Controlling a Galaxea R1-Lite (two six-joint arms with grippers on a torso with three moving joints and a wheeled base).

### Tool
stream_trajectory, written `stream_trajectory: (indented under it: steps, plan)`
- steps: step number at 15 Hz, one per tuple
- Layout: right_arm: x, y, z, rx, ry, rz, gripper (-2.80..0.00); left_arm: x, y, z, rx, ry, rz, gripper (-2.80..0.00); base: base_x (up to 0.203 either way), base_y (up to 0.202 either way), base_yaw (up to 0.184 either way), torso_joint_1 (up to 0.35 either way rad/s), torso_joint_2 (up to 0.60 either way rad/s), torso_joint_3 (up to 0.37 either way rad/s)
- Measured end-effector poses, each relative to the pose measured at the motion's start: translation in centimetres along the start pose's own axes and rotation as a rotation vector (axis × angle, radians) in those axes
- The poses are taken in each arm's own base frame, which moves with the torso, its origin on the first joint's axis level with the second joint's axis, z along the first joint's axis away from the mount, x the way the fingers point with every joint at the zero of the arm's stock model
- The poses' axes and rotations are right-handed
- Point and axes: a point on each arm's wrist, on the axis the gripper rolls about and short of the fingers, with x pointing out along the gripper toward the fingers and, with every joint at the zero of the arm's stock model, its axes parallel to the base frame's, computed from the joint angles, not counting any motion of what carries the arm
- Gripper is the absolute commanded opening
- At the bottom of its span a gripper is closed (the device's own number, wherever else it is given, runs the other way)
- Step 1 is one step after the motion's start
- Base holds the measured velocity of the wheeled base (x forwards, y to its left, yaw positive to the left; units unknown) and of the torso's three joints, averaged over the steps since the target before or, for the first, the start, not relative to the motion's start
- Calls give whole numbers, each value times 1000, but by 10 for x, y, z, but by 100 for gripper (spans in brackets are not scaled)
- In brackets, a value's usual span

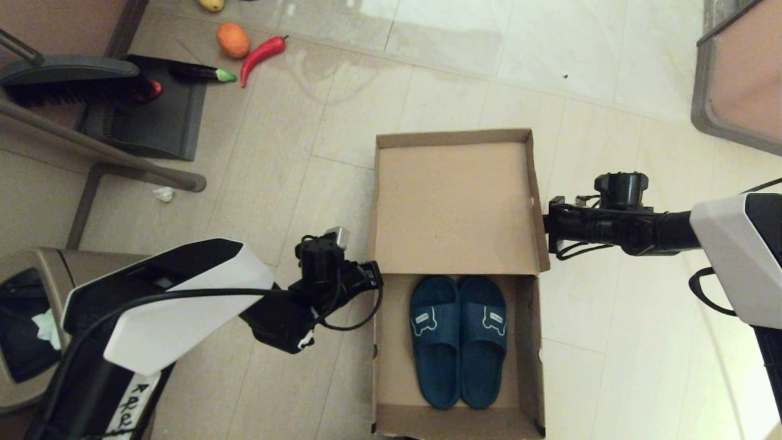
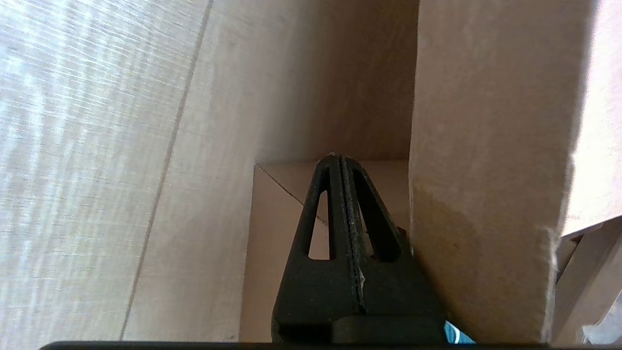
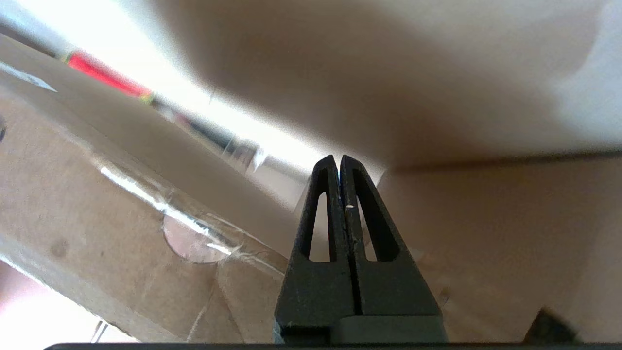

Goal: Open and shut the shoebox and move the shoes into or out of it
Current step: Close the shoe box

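Note:
The shoebox [image 1: 391, 366] stands open on the floor, its hinged lid [image 1: 455, 201] swung up and back. The shoes [image 1: 459, 339], a dark blue pair with white logos, lie side by side inside the box. My left gripper [image 1: 374, 275] is shut and empty, right beside the lid's left edge near the hinge. In the left wrist view its shut fingers [image 2: 320, 204] lie along the lid's side flap [image 2: 486, 170]. My right gripper [image 1: 548, 229] is shut and empty at the lid's right edge. In the right wrist view the right gripper [image 3: 338, 158] points along taped cardboard [image 3: 121, 204].
A dustpan with brush [image 1: 146, 110], an eggplant [image 1: 201, 73], a red chili [image 1: 263, 54] and an orange fruit [image 1: 233, 40] lie at the far left. A brown trash bin [image 1: 24, 324] stands near left. Furniture [image 1: 739, 79] fills the far right corner.

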Motion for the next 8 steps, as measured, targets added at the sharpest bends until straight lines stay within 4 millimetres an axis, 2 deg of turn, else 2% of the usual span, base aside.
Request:
stream_trajectory:
  steps: [4,8]
  plan:
    - [-19,11,5,-15,118,51,-280,1,-3,-2,2,5,-12,-280,0,0,0,0,0,0]
    - [-29,20,6,-28,132,68,-280,3,-8,7,14,-21,-41,-280,0,0,0,0,0,0]
